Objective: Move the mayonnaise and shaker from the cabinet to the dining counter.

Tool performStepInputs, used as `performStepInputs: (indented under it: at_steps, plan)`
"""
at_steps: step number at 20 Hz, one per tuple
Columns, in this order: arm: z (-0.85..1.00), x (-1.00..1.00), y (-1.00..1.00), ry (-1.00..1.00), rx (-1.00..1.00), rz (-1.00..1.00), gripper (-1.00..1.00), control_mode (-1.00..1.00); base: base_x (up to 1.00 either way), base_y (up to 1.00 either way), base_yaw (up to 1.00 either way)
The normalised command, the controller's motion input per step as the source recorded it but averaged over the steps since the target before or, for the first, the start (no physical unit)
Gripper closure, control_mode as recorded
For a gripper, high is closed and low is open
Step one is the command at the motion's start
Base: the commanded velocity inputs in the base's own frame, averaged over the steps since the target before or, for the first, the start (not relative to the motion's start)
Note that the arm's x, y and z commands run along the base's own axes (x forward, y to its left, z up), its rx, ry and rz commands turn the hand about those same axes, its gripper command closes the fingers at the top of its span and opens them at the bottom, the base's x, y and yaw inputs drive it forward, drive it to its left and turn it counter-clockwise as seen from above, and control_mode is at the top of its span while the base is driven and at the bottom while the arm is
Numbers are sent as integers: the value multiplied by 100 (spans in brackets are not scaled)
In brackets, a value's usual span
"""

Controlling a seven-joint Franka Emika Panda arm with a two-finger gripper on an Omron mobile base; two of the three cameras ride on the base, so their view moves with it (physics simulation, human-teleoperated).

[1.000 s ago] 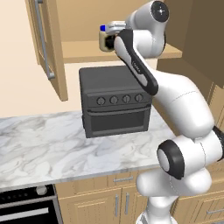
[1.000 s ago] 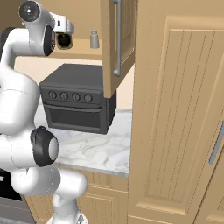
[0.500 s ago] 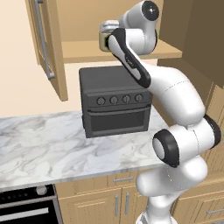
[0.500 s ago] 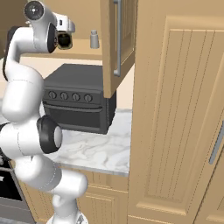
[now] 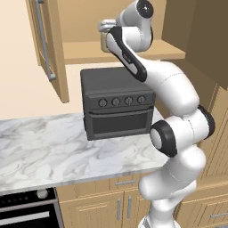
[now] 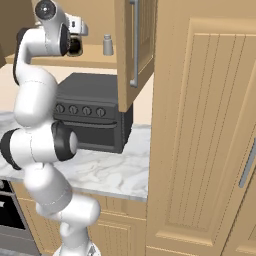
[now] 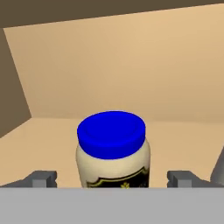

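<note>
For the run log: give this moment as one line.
phase: reaching for grasp | tool: open, fingers either side of mayonnaise, not closed | mayonnaise: upright on cabinet shelf | shaker: on shelf, untouched

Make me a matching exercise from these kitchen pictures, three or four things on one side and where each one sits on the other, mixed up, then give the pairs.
Things:
1. mayonnaise
2. shaker
3. toaster oven
4. gripper

Places or states:
A. on the marble counter under the cabinet
B. jaws open, one on each side of the jar
C. on the cabinet shelf, beside the open door
D. on the cabinet shelf, blue lid on

Pairs: 1-D, 2-C, 3-A, 4-B
</note>
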Motion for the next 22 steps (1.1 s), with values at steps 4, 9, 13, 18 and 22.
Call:
performStepInputs:
  at_steps: [4,9,13,18,22]
  plan:
    - [0,30,2,6,0,0,-100,-100,0,0,0]
    - [0,30,4,3,0,1,-100,-100,0,0,0]
    - [0,24,9,0,0,1,-100,-100,0,0,0]
    - [0,13,16,0,0,1,-100,-100,0,0,0]
    - [0,9,14,3,0,0,-100,-100,0,0,0]
